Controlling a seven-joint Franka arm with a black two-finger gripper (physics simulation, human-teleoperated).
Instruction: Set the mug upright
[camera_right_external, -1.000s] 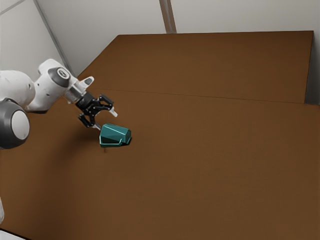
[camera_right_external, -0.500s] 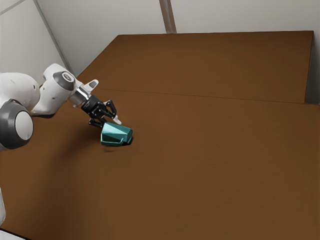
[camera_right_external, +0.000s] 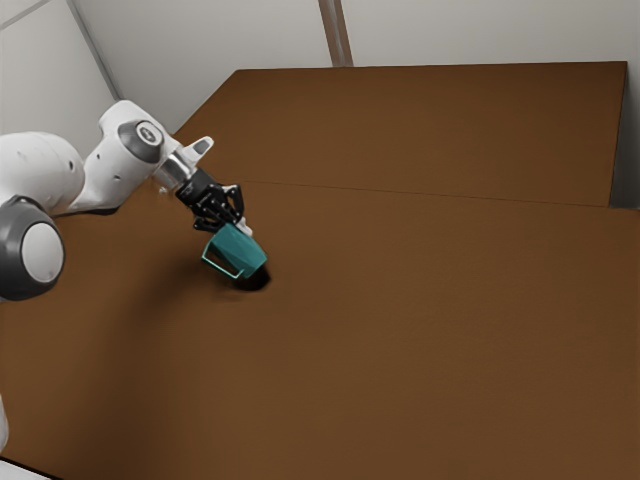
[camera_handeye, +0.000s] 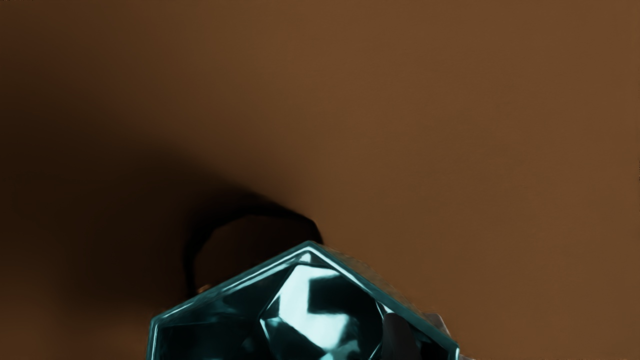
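Observation:
In the exterior view the gripper (camera_right_external: 243, 227) is at the upper end of the teal mug (camera_right_external: 240, 252), which leans at a slant, mouth toward the hand and base low over its dark shadow. Whether the base touches the table cannot be told. A thin handle loop sticks out toward the exterior view's left. Looking into the mug (camera_handeye: 320, 307) from the wrist view, I see its angular rim and shiny inside. There the gripper (camera_handeye: 421, 327) pinches the mug's wall, one dark finger inside and the other outside the rim.
The brown table top (camera_right_external: 420, 320) stretches widely around the mug, with a thin seam across its far part. Pale walls stand behind the far edge. Beside the mug, a dark loop and a broad soft shadow lie over the table (camera_handeye: 475, 150) in the wrist view.
The mug has gone from lying on its side to a steeper slant, its mouth end raised. My hand moved toward the exterior view's right and its fingers closed on the mug's wall.

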